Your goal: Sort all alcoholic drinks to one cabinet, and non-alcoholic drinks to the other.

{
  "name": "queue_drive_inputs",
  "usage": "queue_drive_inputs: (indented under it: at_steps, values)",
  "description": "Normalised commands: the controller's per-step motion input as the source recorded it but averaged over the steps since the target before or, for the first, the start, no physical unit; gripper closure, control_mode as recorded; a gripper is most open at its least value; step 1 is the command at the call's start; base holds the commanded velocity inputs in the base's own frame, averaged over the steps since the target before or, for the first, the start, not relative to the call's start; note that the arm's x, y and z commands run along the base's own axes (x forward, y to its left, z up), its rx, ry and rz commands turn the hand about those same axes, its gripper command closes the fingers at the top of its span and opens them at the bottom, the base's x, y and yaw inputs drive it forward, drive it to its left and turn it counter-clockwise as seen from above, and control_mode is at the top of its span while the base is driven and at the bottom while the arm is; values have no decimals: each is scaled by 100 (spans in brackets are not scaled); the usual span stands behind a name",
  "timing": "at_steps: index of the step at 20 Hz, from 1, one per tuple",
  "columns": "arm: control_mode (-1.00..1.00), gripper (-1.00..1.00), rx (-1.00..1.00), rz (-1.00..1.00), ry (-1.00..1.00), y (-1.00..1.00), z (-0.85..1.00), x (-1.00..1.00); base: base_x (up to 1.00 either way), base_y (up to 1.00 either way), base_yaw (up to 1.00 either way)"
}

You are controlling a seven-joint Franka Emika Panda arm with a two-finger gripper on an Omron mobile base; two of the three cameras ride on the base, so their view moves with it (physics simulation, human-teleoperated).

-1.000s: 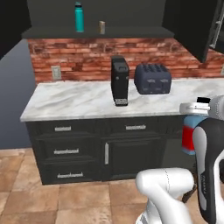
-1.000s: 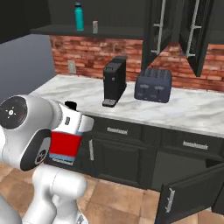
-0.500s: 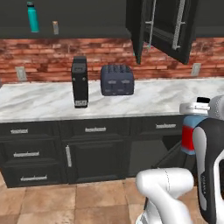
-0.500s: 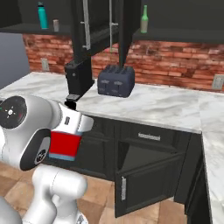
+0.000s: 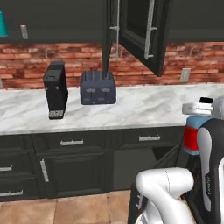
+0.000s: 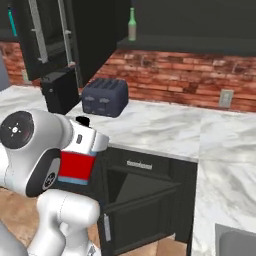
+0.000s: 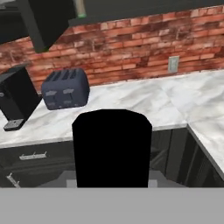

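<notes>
Held item: the hand (image 6: 82,145) is clamping the blue flask (image 6: 75,167), carrying it low in front of the bench (image 6: 165,127), below its front edge and beside the lower cabinet door (image 6: 135,212) that is hanging open.
Flask pose: its black cap (image 7: 112,146) is pointing up and toward the hand camera, blocking much of that view; the long axis is running roughly upright, red label facing outward.
Other alcohol: the green bottle (image 6: 132,24) is standing upright on the upper shelf (image 6: 190,45) above the brick wall.
Bench: a toaster (image 5: 97,87) and a black coffee machine (image 5: 55,90) are sitting toward its back edge.
Risk: the flask is probably heading for the open upper cabinet; lifting it could be knocking it against the bench's front edge or the open upper cabinet door (image 5: 142,35), since the cap is hiding the way ahead.
Risk two: setting it down too close could be toppling the green bottle.
</notes>
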Motion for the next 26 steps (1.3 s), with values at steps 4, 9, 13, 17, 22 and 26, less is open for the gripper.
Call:
queue_drive_inputs:
  at_steps: [4,9,13,17,22,26]
  values:
    - [100,100,0,0,0,0,0,0,80,-10,0]
    - [100,100,0,0,0,0,0,0,39,-79,1]
    - [100,100,0,0,0,0,0,0,45,-64,3]
    - [100,100,0,0,0,0,0,0,69,-21,0]
    - [100,100,0,0,0,0,0,0,78,0,0]
    - [100,100,0,0,0,0,0,0,72,0,0]
